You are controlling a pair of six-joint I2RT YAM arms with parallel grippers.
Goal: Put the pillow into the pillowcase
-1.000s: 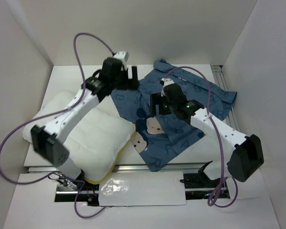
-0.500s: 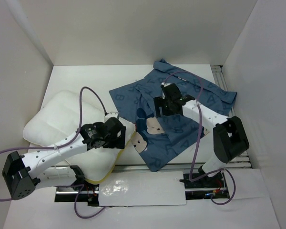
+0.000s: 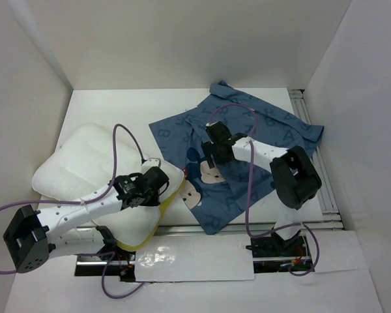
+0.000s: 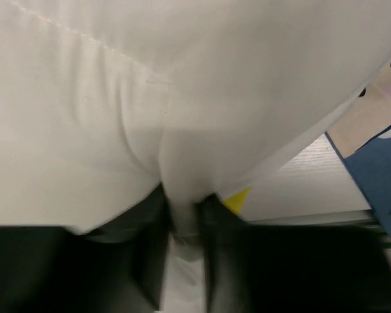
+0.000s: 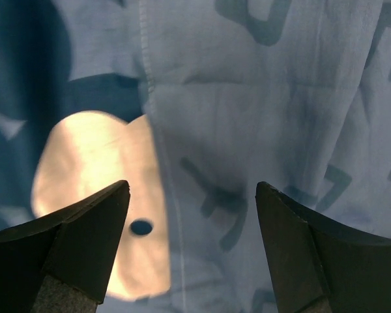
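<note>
Your white tabletop (image 3: 111,107) carries both things: the pillow (image 3: 85,160) lies plump and white across its left half, and the dark blue pillowcase (image 3: 267,127) is spread out, rumpled, on the right half, reaching toward the far right corner. The pillow's near right corner comes right up to the pillowcase's left border; from above you cannot tell whether they touch. Your left arm lies low across the pillow's near side, and your left tool (image 3: 163,184) sits at that right corner. In the left wrist view the left tool (image 4: 182,218) is pressed together on a fold of the pillow's white fabric, the cloth bunched between the two dark fingers (image 4: 150,261). Your right tool (image 3: 208,158) is over the left part of the pillowcase, and in the right wrist view it (image 5: 192,195) is spread wide with only printed cloth between the tips. A pale cartoon face (image 5: 91,156) lies under its left tip. A yellow trim (image 3: 158,214) runs along the pillow's near right edge
</note>
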